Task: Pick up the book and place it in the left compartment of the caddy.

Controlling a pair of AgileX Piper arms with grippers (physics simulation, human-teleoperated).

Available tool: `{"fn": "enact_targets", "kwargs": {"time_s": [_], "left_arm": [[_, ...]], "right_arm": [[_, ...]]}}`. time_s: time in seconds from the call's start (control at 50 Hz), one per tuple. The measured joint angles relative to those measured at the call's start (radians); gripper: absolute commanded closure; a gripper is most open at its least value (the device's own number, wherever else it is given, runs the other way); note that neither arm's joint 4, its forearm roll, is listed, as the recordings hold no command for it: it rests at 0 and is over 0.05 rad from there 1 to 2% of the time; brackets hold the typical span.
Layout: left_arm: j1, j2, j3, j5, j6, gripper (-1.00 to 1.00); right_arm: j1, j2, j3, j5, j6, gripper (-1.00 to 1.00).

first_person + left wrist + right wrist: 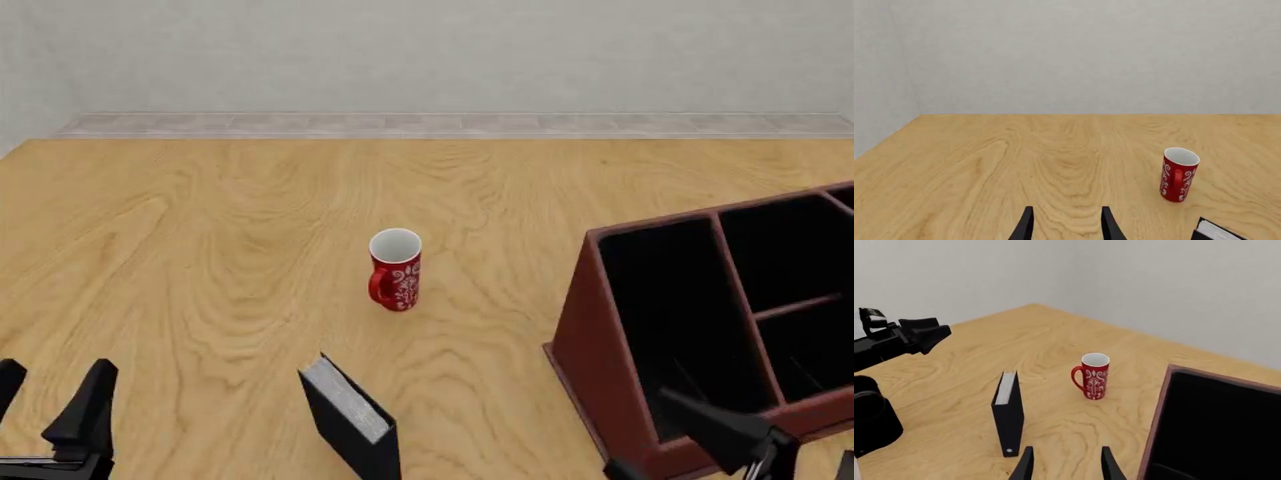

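The black book (350, 415) stands upright on the table near the front, its white page block facing up; it also shows in the right wrist view (1007, 412) and at the edge of the left wrist view (1217, 231). The red-brown caddy (607, 345) stands at the right, with its big left compartment (667, 310) black inside; the right wrist view shows the caddy (1217, 425) close by. My left gripper (47, 415) is open and empty, left of the book. My right gripper (787, 445) is open and empty, in front of the caddy.
A red mug (395, 270) with white patterns stands upright behind the book, also in both wrist views (1179, 174) (1093, 376). The left arm (901, 337) shows at the left edge of the right wrist view. A wall closes the table's far side.
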Motion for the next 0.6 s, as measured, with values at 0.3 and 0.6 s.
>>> {"fn": "enact_targets", "kwargs": {"time_s": [0.3,0.6], "left_arm": [[0.000,0.000,0.000,0.000,0.000,-1.00],[0.000,0.000,0.000,0.000,0.000,-1.00]], "right_arm": [[0.053,0.051,0.000,0.007,0.004,-1.00],[0.105,0.302,0.000,-0.169,-0.008,-1.00]]}}
